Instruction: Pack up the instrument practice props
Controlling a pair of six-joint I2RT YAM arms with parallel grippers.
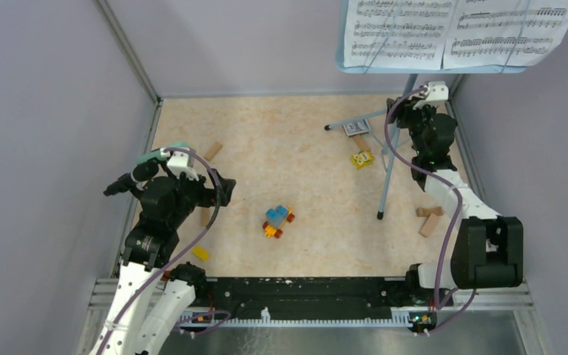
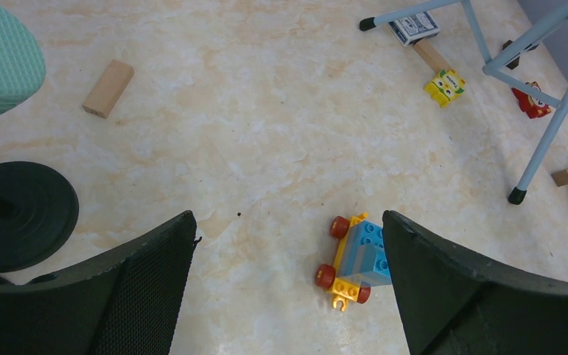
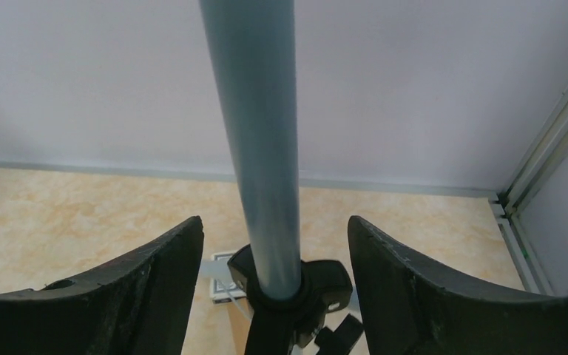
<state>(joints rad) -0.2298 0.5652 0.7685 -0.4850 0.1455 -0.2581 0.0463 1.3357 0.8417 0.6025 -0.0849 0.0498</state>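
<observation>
– Two arms from above: where are they?
– Your left gripper (image 1: 223,191) hangs at 9 o'clock over the table (image 1: 266,140). Your right gripper (image 1: 420,97) is at 1 o'clock, at the silver tripod pole (image 1: 412,83) under the pale-blue music desk (image 1: 429,69), which carries the white sheet-music pages (image 1: 399,29). A toy brick cart (image 1: 278,220) sits mid-table.
– And my left wrist camera?
– Your jaws gape wide with nothing in them. You have the mint-green microphone (image 2: 0,59) at 10 o'clock and a black round base (image 2: 22,214) at 9. The toy brick cart (image 2: 351,259) lies at 5, partly hidden behind one finger (image 2: 473,296).
– The right wrist?
– Your jaws stand apart on either side of the silver tripod pole (image 3: 255,111). You can see a gap on both sides, so they grip nothing.
</observation>
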